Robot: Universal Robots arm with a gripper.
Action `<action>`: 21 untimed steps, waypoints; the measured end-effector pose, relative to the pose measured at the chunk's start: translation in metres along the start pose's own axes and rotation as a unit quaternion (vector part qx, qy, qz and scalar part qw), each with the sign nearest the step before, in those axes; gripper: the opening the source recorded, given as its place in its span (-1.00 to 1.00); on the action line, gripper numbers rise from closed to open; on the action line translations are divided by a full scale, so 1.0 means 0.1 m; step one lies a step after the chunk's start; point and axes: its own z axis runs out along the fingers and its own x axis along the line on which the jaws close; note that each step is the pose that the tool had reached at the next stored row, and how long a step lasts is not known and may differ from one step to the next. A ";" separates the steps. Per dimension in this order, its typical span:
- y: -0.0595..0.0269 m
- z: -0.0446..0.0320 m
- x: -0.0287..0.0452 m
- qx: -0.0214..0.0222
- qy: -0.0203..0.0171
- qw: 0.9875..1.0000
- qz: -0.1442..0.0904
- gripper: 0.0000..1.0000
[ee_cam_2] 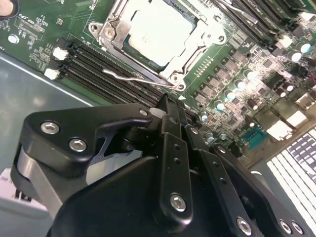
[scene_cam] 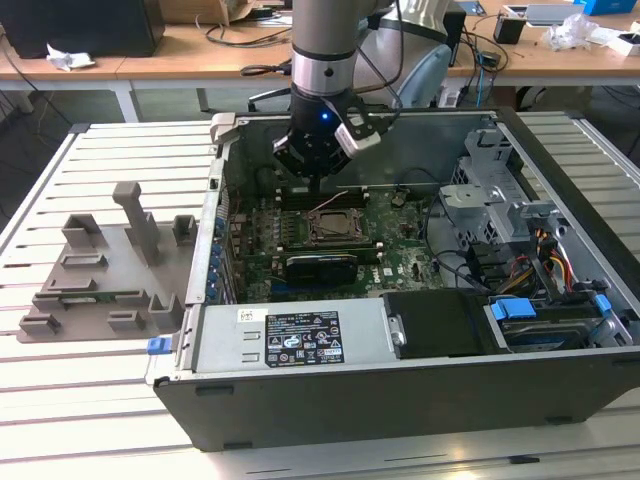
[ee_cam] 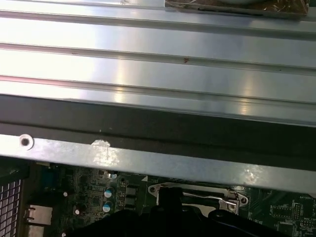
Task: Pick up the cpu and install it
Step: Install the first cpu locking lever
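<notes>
1. Grey plastic tray (scene_cam: 100,275): lies on the slatted tabletop (scene_cam: 60,400), outside the computer case (scene_cam: 400,400) on the exterior view's left; raised blocks stand bare, so it probably serves as a parts holder.
2. Claw (scene_cam: 318,183): hangs inside the case, just above the socket's far edge. In the second wrist view the fingers (ee_cam_2: 170,126) meet at their tips, closed with nothing between them.
3. Arm (scene_cam: 325,40): descends near-vertical from above, wrist pointing straight down, a pose suited to working on a flat board.
4. Cpu (ee_cam_2: 158,32): silvery top, lying flat inside the socket frame (ee_cam_2: 106,34) on the motherboard (scene_cam: 400,250), apparently seated for installation.
5. Drive bays and cable bundle (scene_cam: 540,250): right of the socket, well apart from the claw.
</notes>
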 end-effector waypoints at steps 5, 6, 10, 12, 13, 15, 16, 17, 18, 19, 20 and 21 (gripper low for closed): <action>-0.006 0.082 -0.044 -0.002 0.000 1.000 0.000 -0.79; -0.007 0.092 -0.057 -0.002 0.001 1.000 0.000 -0.79; -0.013 0.126 -0.106 -0.002 0.001 1.000 0.000 -0.79; -0.012 0.140 -0.131 -0.002 0.002 1.000 0.000 -0.79; -0.012 0.145 -0.140 -0.002 0.002 1.000 0.000 -0.79; -0.013 0.154 -0.162 -0.002 0.002 1.000 0.000 -0.79; -0.014 0.158 -0.172 -0.002 0.002 1.000 0.000 -0.79; -0.015 0.161 -0.182 -0.002 0.002 1.000 0.000 -0.79; -0.016 0.165 -0.196 -0.002 0.002 1.000 0.000 -0.79; -0.017 0.169 -0.208 -0.002 0.003 1.000 0.000 -0.79; -0.019 0.174 -0.221 -0.002 0.003 1.000 0.000 -0.79; -0.020 0.178 -0.233 -0.002 0.003 1.000 0.000 -0.79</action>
